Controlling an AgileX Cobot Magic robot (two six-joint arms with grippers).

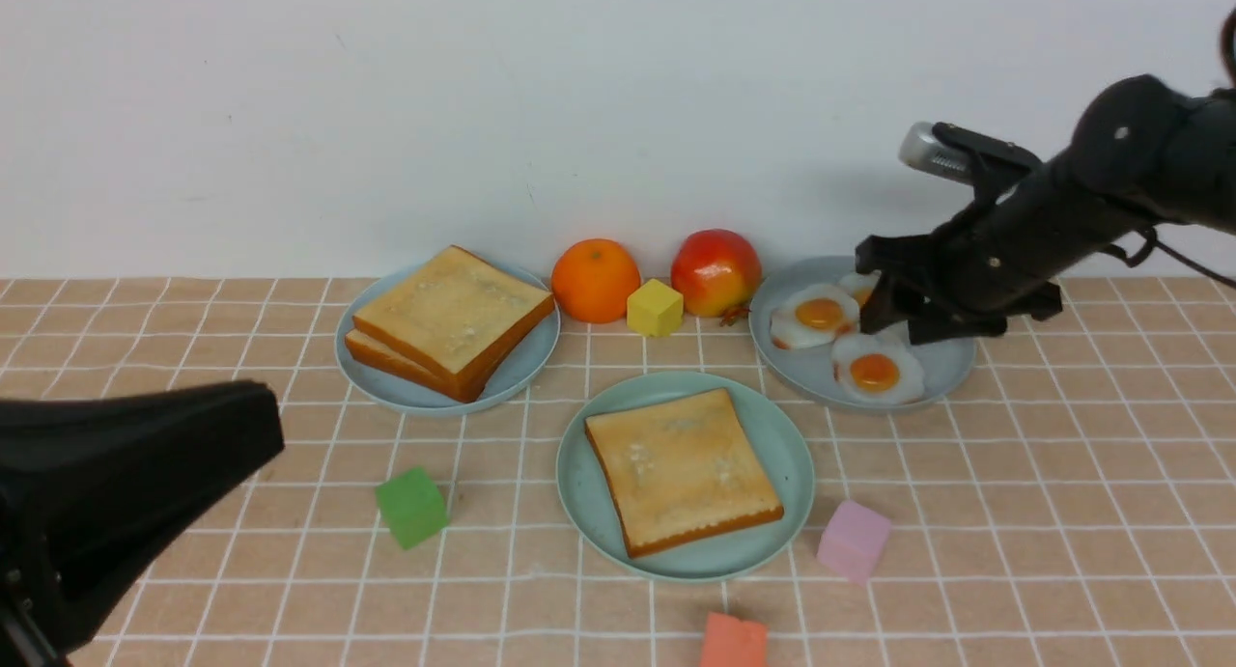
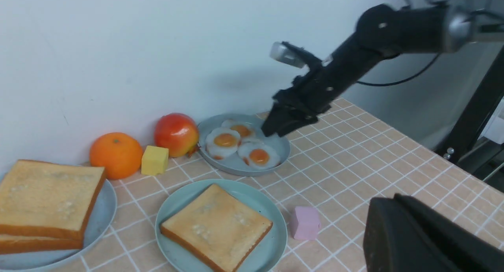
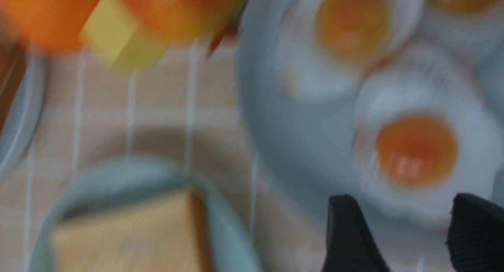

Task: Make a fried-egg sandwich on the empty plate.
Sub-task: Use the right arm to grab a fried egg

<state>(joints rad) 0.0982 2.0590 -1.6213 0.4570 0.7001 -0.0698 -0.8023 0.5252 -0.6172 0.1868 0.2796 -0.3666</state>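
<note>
- Tabletop [image 1: 1091, 551]: white-gridded; near side cut off in the front view. Its far edge meets the wall [image 1: 386, 88].
- Left gripper [image 1: 259, 424]: a dark shape, largely out of frame. Jaws closed; nothing seen in its grip.
- Right gripper [image 3: 403, 201]: jaws spread apart above the egg plate — nothing gripped. Its arm is cut off by the front view's border.
- Mint-green plate [image 1: 787, 513]: between the tabletop's far and near edges. Carries one toast slice [image 1: 686, 469], the sandwich's base; its far part is blurred in the right wrist view.
- Toast plate [image 1: 536, 358]: near the tabletop's far edge, toward its left side. Partly covered by stacked toast [image 1: 454, 310]; the lower slice is mostly hidden.
- Egg plate [image 1: 806, 368]: near the far edge, toward the right side; partly masked by the right gripper.
- Red fruit [image 1: 716, 271] and orange [image 1: 596, 281]: by the far edge, between those two plates.
- Three fried eggs [image 1: 877, 369]: on the egg plate. The rearmost is mostly obscured in the front view.
- Blocks: yellow [image 1: 655, 308] between the fruits; green [image 1: 412, 508] and pink [image 1: 855, 541] flanking the mint-green plate; coral [image 1: 734, 642] cut off.
</note>
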